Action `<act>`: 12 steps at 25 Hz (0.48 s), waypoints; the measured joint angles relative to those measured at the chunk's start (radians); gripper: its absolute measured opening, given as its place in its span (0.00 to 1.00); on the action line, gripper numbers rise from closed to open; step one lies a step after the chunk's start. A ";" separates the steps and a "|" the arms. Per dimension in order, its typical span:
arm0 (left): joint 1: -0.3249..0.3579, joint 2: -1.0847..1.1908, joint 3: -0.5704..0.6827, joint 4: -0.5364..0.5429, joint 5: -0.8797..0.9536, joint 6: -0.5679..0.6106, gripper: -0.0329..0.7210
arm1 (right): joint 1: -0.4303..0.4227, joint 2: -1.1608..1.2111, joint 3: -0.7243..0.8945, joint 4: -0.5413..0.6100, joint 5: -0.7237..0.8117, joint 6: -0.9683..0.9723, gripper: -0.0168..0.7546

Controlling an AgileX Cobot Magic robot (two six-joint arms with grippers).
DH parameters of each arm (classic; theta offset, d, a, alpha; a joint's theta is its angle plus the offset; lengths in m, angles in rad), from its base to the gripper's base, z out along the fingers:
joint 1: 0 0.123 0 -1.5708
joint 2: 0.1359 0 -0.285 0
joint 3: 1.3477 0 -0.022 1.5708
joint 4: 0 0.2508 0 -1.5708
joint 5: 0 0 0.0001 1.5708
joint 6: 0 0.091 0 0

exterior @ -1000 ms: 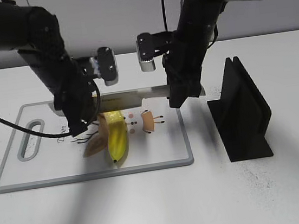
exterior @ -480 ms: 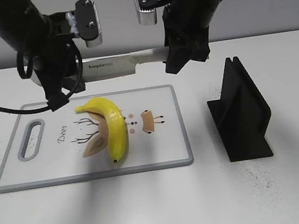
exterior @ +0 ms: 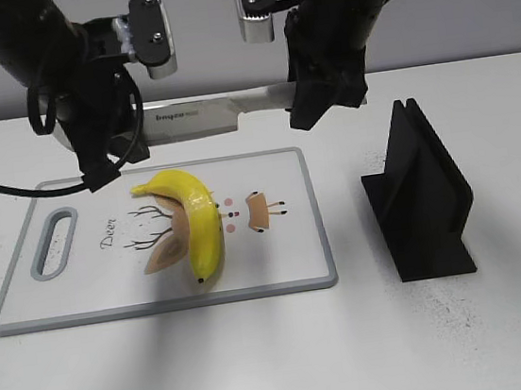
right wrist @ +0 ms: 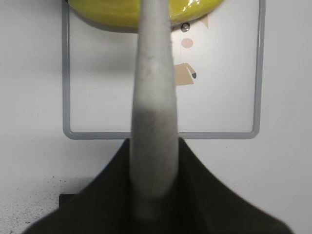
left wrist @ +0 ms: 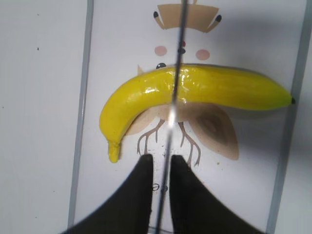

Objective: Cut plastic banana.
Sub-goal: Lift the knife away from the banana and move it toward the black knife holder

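The plastic banana [exterior: 198, 226] lies whole on the white cutting board [exterior: 82, 293], curved, over a printed deer picture. A kitchen knife [exterior: 203, 116] hangs level above the board's far edge, with a gripper at each end. My left gripper [exterior: 114, 165] is slightly open and opening around the blade's tip end. In the left wrist view [left wrist: 162, 163] the blade [left wrist: 178, 58] runs edge-on between the fingers, crossing over the banana's middle [left wrist: 219, 90]. My right gripper [exterior: 312, 108] is shut on the grey handle [right wrist: 153, 97]; the banana [right wrist: 112, 12] shows at the top of the right wrist view.
A black knife stand [exterior: 423, 199] stands upright on the white table to the right of the board. The board has a grey rim and a handle slot [exterior: 53, 244] at its left end.
Both arms have lifted the knife from just above the banana to well above the board. The banana now shows fully. Little has moved in the last half second, but my left gripper is opening.
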 joint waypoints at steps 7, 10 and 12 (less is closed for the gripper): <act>0.000 -0.022 0.000 -0.027 0.006 -0.004 0.88 | 0.000 0.000 0.000 -0.004 0.000 0.011 0.23; 0.000 -0.056 0.000 -0.034 0.006 -0.004 0.93 | 0.000 0.000 0.000 -0.004 0.000 0.012 0.23; 0.000 -0.087 0.000 -0.039 0.010 -0.004 0.93 | 0.000 0.000 0.000 -0.004 0.000 0.012 0.23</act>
